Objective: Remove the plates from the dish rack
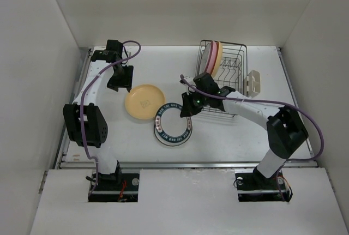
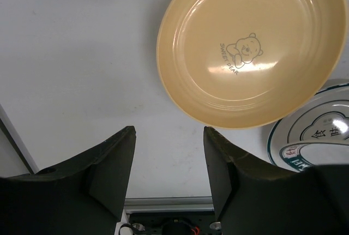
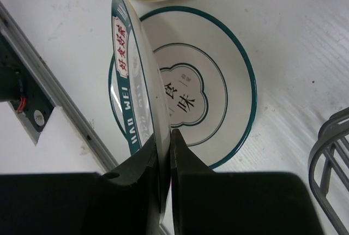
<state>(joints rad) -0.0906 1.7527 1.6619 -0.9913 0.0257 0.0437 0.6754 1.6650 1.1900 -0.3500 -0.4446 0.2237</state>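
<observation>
My right gripper is shut on the rim of a white plate with a teal lettered rim. It holds the plate tilted, just above a second white teal-rimmed plate lying flat on the table. In the top view this gripper is left of the dish rack, where a pink and a cream plate stand upright at the far left end. A yellow plate with a bear motif lies flat on the table. My left gripper is open and empty, beside the yellow plate.
A white holder hangs on the rack's right side. White walls enclose the table on three sides. A metal rail runs along the near edge. The rack's wire shows at the right of the right wrist view.
</observation>
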